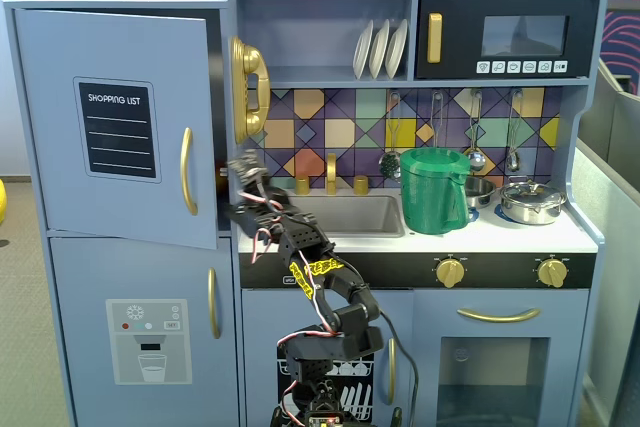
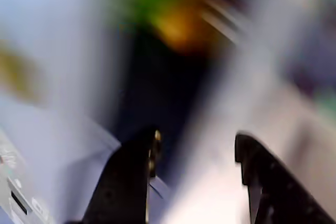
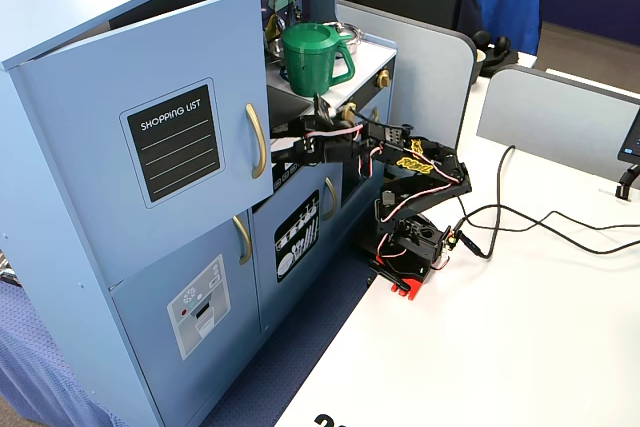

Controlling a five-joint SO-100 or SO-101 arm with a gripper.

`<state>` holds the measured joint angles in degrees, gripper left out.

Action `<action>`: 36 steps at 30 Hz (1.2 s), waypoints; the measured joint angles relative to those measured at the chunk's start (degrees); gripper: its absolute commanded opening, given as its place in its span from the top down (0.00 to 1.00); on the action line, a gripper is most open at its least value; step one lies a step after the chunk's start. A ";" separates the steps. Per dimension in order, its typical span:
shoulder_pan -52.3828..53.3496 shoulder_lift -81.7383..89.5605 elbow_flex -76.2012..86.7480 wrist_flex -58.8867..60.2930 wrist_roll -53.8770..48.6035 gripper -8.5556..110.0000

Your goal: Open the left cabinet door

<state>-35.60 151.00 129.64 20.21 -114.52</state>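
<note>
Fixed view from the front first: the left cabinet door (image 1: 115,122), with its black shopping-list panel and gold bar handle (image 1: 187,170), stands ajar, its handle edge swung out from the cabinet so a dark gap shows behind it. The pincer (image 1: 243,169) is blurred, raised just right of that edge and clear of the handle; I judge it sits there because the door has been pulled partly open and the arm is working around its free edge. Below hangs the door with the water-dispenser graphic (image 1: 150,339), shut.

Wrist view: heavy motion blur. Two dark fingers (image 2: 126,182) are spread apart with nothing between them; pale blue surfaces and a dark gap lie ahead, too smeared to name.

Fixed view from the side: the door (image 3: 150,137) angles outward over the table (image 3: 520,347), and the pincer (image 3: 285,142) reaches in beside the handle (image 3: 257,140), behind the door's free edge, seemingly placed to push it wider.
</note>
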 measured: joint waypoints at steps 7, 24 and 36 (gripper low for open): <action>-13.36 2.64 5.62 -12.22 -12.92 0.85; -40.61 -4.66 9.14 -33.57 -23.03 0.86; -29.79 -2.11 9.14 -30.67 -15.73 0.87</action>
<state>-65.39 148.89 138.78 -10.46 -130.25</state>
